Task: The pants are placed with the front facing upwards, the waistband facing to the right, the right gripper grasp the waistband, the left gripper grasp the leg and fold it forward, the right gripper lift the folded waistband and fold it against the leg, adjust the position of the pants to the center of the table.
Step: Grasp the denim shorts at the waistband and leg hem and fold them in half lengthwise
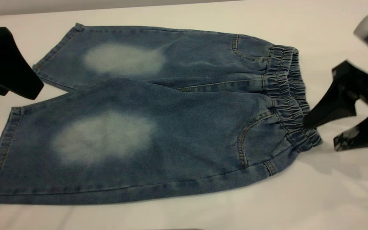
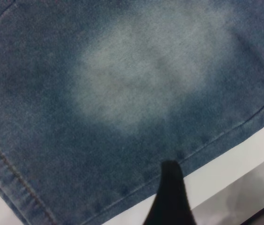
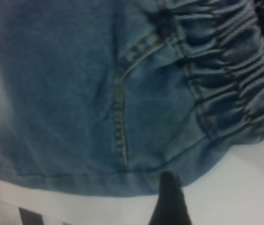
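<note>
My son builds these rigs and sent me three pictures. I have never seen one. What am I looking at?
Two robot arms work at a white table. The wide picture faces them from outside; the other two come from cameras on each arm's wrist. Short blue denim pants lie flat, front up, with the gathered elastic waistband toward the right. The black right gripper is open at the waistband's near end, one finger above it. The black left gripper hovers by the leg hems. Nothing is held.

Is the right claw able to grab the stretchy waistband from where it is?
Probably yes. The right gripper is open right beside the waistband, one of its fingers already above the ruched edge. Nothing lies between them, and the pants rest flat on the table.
</note>
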Controlling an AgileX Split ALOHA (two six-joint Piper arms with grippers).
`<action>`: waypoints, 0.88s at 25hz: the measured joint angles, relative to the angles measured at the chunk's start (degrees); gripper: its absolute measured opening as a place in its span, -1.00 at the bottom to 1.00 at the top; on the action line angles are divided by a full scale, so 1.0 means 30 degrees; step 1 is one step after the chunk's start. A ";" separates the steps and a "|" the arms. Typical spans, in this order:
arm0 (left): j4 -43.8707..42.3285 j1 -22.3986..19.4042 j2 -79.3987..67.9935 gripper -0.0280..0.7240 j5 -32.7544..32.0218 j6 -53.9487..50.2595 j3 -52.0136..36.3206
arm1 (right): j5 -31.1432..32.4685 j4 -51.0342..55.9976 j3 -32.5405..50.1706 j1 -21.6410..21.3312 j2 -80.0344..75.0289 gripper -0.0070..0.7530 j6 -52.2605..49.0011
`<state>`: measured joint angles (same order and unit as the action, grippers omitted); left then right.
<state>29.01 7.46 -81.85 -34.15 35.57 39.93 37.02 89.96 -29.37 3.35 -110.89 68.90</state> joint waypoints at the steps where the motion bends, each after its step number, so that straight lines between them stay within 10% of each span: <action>1: 0.0000 0.0000 -0.0017 0.43 0.0000 0.0000 0.0000 | 0.0000 0.0559 -0.0023 0.0000 -0.0409 0.32 0.0642; 22: 0.0006 0.0000 -0.0015 0.43 0.0120 0.0046 0.0000 | 0.2246 0.4726 -0.1835 -0.0015 -0.4283 0.16 0.5928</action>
<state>29.03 7.46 -81.90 -33.79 35.70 39.93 43.76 104.13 -34.88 3.31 -123.74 86.69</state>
